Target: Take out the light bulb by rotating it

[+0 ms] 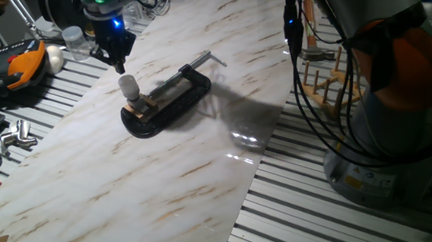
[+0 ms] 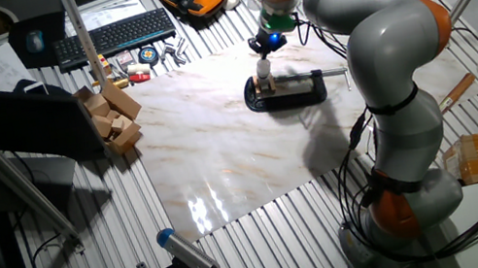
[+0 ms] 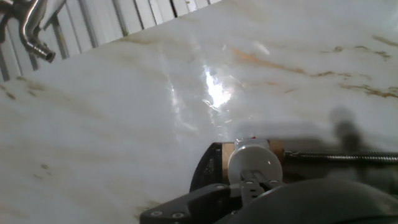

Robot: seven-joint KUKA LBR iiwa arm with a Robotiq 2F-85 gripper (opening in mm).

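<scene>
While seated in wooden socket block (image 1: 140, 106), light bulb (image 1: 128, 86)

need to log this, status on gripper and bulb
Gripper just above the light bulb, not gripping; jaws shut. Bulb upright in wooden socket block, held by C-clamp. Nothing in the way.

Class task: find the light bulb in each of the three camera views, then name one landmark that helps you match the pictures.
One fixed view: the bulb stands upper left of centre, just below the gripper.
The other fixed view: the bulb is tiny, upper centre-right, under the arm's hand.
Hand view: the bulb sits bottom centre-right, close to the camera.
Shared landmark: the black C-clamp holding the bulb's wooden block.
</scene>
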